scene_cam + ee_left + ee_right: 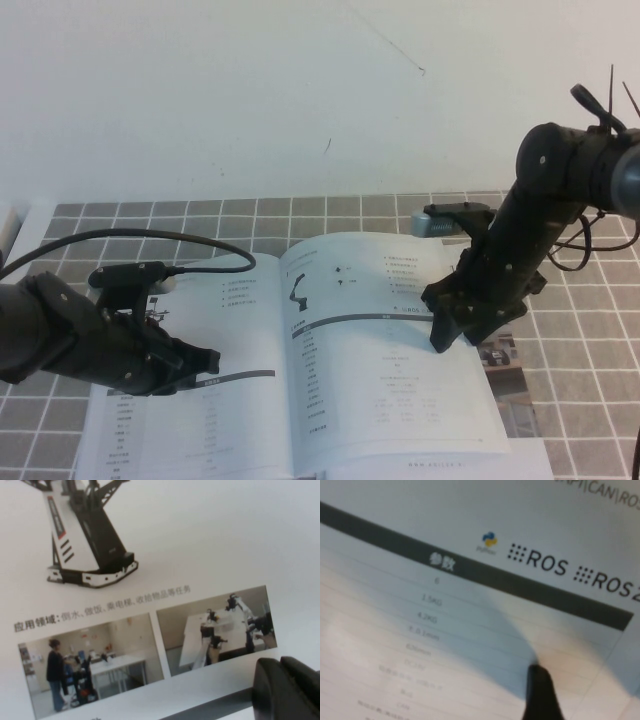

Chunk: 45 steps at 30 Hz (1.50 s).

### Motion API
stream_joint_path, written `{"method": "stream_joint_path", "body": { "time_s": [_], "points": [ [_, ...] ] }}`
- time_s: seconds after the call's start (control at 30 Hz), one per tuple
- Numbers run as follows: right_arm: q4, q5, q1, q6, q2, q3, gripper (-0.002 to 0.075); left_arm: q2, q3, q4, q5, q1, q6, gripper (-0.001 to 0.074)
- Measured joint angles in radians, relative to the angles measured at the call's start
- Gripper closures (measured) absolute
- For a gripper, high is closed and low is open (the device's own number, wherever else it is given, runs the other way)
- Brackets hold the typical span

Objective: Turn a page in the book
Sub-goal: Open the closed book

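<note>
Two black grippers rest on the large open white-paged book [330,370] lying on the grey tiled table [590,330]. The right gripper [455,325], fingers spread, touches the right-hand page [390,350] with its small black robot arm and dark grey bar, near its right edge. The left gripper [195,365] lies on the left-hand page; its fingers are closed.

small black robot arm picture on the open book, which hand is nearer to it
Right. The right hand rests on that printed page, toward its outer edge from the robot arm picture. The left hand sits across the spine on the other page of the book.
</note>
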Motion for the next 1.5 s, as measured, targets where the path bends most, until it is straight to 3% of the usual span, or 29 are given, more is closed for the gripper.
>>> {"method": "stream_joint_path", "body": {
  "time_s": [0.5, 1.5],
  "points": [
    [0.298, 0.055, -0.008, -0.197, -0.001, -0.039, 0.0312, 0.0, 0.0, -0.002, 0.0, 0.0, 0.0, 0.0738],
    [0.278, 0.163, -0.01, -0.182, -0.055, -0.221, 0.0311, 0.0, 0.0, -0.002, 0.0, 0.0, 0.0, 0.0738]
  ]
}}
